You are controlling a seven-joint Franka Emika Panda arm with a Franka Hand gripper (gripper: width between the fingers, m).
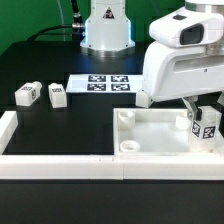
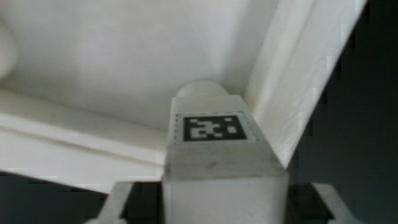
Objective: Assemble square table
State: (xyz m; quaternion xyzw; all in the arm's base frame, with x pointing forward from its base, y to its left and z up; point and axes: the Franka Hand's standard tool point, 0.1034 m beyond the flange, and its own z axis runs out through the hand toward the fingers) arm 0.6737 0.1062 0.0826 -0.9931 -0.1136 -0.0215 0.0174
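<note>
Gripper [image 1: 206, 118] jaws closed on a table leg [image 2: 215, 160], tag [image 2: 214, 127] facing the wrist cam. Leg stands in a corner socket of the square tabletop [image 1: 150, 138], at the exterior view's right side of it. Two spare legs, one [image 1: 27, 95] & another [image 1: 57, 95], lie loose at the exterior view's left, well apart from the top.

Risks, imo: grip looks to be at one end, so any side contact may tilt or slip the leg. If it tilts it catches in the socket & shoves the top.
</note>
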